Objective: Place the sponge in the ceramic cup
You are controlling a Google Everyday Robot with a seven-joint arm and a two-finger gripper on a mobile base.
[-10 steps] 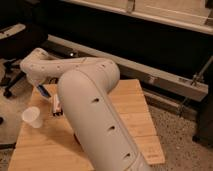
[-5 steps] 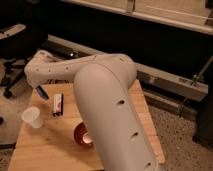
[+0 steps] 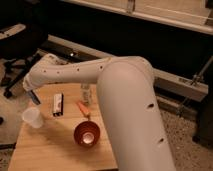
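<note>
Pincer (image 3: pixel 33 94), pressed shut on the sponge (image 3: pixel 36 99), hung just above the ceramic cup (image 3: pixel 32 118) near the surface's (image 3: pixel 55 147) left edge. Good release needed centring over the rim; the cup looked easily tipped.

Wooden table (image 3: pixel 50 150) with white cup (image 3: pixel 32 118), copper bowl (image 3: pixel 88 134)

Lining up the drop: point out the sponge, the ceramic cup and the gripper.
sponge (image 3: pixel 35 98), camera view, blue lower end
ceramic cup (image 3: pixel 32 119), camera view, white side wall
gripper (image 3: pixel 31 92), camera view, arm's tip above the cup, holding the sponge
</note>
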